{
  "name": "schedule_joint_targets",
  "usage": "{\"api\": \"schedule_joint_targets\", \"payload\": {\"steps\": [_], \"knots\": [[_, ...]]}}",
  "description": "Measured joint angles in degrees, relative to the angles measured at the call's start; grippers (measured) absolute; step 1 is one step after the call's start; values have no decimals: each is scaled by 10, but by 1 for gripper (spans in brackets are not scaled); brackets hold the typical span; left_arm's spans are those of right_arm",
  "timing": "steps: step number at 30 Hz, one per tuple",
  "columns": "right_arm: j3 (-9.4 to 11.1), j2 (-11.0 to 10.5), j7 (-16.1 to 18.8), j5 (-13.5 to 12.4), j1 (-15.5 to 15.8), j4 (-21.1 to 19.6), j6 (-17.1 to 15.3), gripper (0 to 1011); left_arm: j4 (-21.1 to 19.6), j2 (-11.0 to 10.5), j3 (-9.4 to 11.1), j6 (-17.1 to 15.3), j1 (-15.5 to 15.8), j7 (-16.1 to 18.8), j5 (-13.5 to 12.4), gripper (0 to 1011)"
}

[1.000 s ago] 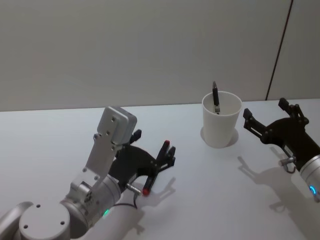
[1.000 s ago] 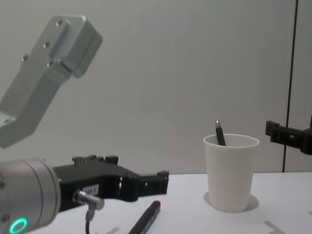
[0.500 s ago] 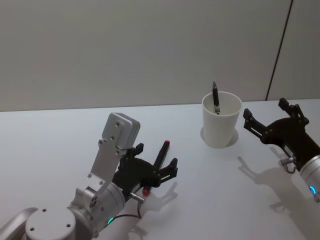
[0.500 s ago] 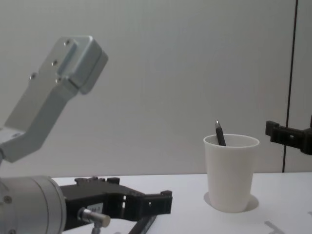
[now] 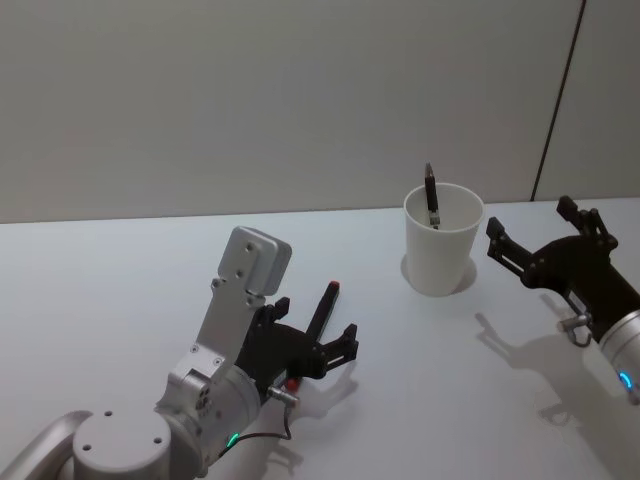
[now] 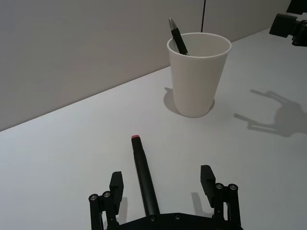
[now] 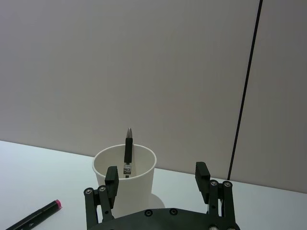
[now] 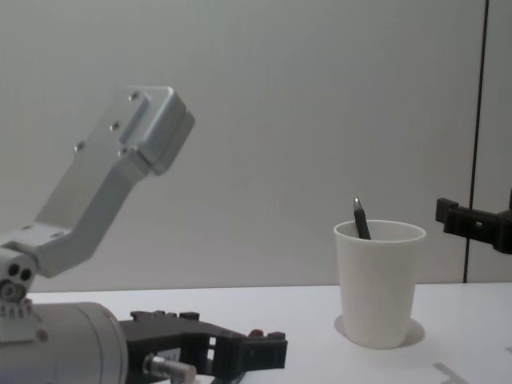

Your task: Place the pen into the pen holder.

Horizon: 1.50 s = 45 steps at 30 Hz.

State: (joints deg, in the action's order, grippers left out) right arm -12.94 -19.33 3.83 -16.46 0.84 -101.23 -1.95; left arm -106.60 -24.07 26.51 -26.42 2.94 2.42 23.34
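Pen, slim black, lies btwn spread L claw.

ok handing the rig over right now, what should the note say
Left gripper: open, low over the white table, fingers either side of the black pen with a red end, lying flat, not gripped.
Right gripper: open, idle, right of the white paper cup.
Done: a second black pen stands in the cup.
To do: grip the red-ended pen, lift it, drop it in the cup.
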Motion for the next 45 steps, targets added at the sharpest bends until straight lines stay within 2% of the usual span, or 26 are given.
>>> {"api": "schedule_joint_targets", "payload": {"steps": [24,45], "knots": [[0,0,0,0,0,0,0,1002,4,24,0,-61,4,29,-11,1001],[0,0,0,0,0,0,0,1002,15,42,-1,-79,2,43,-12,1001]]}}
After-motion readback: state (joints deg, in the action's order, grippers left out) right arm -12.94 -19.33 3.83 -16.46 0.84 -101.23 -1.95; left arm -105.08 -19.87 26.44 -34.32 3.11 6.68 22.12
